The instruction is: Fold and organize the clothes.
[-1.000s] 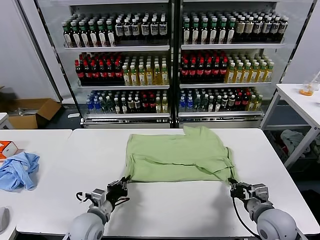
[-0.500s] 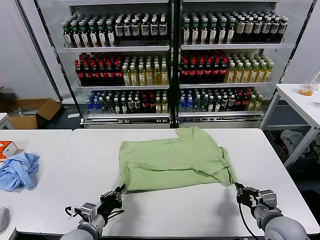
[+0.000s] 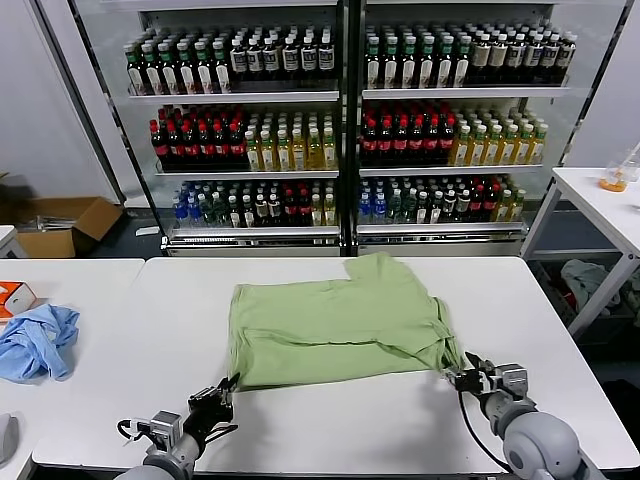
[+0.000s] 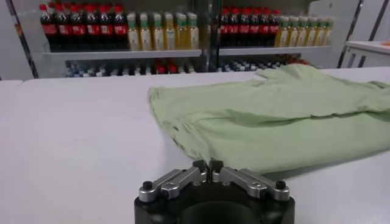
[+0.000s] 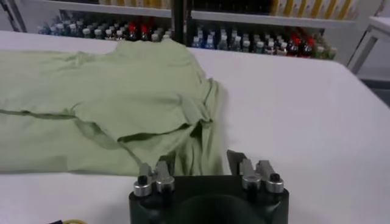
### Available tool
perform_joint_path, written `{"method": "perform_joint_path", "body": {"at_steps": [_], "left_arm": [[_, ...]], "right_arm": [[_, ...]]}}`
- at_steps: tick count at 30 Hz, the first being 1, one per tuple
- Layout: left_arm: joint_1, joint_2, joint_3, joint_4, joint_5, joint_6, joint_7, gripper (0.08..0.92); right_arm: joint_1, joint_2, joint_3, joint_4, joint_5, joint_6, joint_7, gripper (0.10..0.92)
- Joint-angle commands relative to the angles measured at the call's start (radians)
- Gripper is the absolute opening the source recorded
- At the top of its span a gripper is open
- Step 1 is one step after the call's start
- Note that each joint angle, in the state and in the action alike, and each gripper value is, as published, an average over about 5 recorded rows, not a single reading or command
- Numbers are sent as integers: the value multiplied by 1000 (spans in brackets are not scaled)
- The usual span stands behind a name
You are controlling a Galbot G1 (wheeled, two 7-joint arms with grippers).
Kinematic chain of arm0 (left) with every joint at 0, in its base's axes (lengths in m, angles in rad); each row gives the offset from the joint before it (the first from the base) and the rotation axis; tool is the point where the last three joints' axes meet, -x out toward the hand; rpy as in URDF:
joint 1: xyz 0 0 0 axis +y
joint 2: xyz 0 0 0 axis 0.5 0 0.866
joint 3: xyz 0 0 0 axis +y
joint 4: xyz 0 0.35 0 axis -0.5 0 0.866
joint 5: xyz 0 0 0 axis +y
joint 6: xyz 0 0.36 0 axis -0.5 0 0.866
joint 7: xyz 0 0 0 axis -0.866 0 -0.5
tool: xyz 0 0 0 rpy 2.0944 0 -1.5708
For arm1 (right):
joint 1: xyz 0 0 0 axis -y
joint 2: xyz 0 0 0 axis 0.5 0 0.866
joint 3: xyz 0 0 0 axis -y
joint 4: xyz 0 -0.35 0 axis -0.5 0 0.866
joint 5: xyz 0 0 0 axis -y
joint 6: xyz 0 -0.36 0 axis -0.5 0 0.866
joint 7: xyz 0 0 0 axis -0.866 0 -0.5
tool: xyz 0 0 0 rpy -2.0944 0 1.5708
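The light green shirt (image 3: 335, 320) lies partly folded across the middle of the white table (image 3: 380, 425), one sleeve pointing to the far side. No logo or buttons show. My left gripper (image 3: 220, 392) is at the shirt's near left corner, shut on the hem; in the left wrist view (image 4: 208, 165) the fingertips meet at the edge of the cloth (image 4: 274, 115). My right gripper (image 3: 462, 378) is open at the near right corner. In the right wrist view (image 5: 200, 159) the shirt's bunched hem (image 5: 204, 143) lies between its spread fingers.
A light blue cloth (image 3: 35, 340) and an orange box (image 3: 12, 297) lie on the table to the left. A glass-fronted drinks fridge (image 3: 340, 120) stands behind the table. A second white table (image 3: 600, 195) stands at the right.
The shirt has slid left and towards me with my left gripper, which drew back. My right gripper drew away from the right corner, then came back to it.
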Motion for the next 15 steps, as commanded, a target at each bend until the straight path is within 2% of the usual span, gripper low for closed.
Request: {"method": "perform_joint_path", "body": {"at_steps": [1, 15], "left_arm": [[14, 2, -16, -11, 2, 4, 1, 118], [30, 10, -39, -27, -16, -3, 12, 113]], "right_arm": [[50, 24, -58, -47, 15, -3, 4, 765], [-37, -10, -44, 35, 33, 15, -11, 374]]}}
